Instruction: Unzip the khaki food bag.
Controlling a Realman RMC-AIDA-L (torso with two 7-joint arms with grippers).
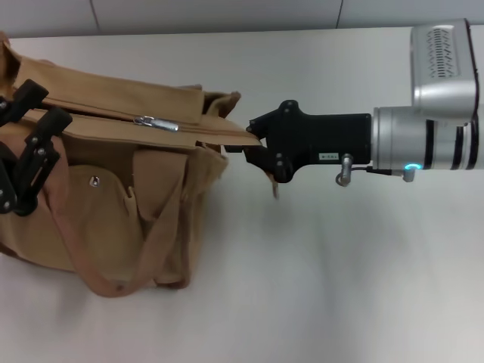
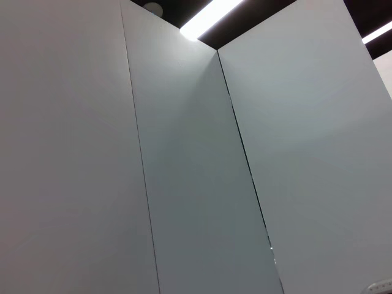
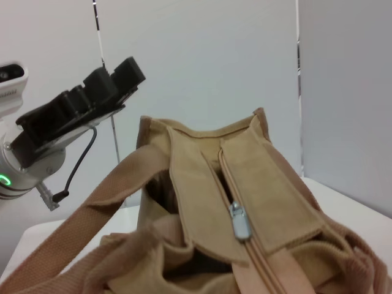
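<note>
The khaki food bag (image 1: 113, 204) stands on the left of the white table, its strap handles hanging down its front. Its silver zipper pull (image 1: 156, 123) lies about halfway along the top, and it also shows close up in the right wrist view as zipper pull (image 3: 239, 222). My right gripper (image 1: 252, 141) reaches in from the right and is shut on the fabric tab at the bag's right end. My left gripper (image 1: 38, 112) hovers open over the bag's left end, with nothing between its fingers. In the right wrist view the left gripper (image 3: 92, 98) is above and behind the bag.
The white table (image 1: 340, 287) stretches to the right and in front of the bag. The left wrist view holds only grey wall panels (image 2: 184, 184) and a ceiling light (image 2: 205, 17). Wall panels also stand behind the table.
</note>
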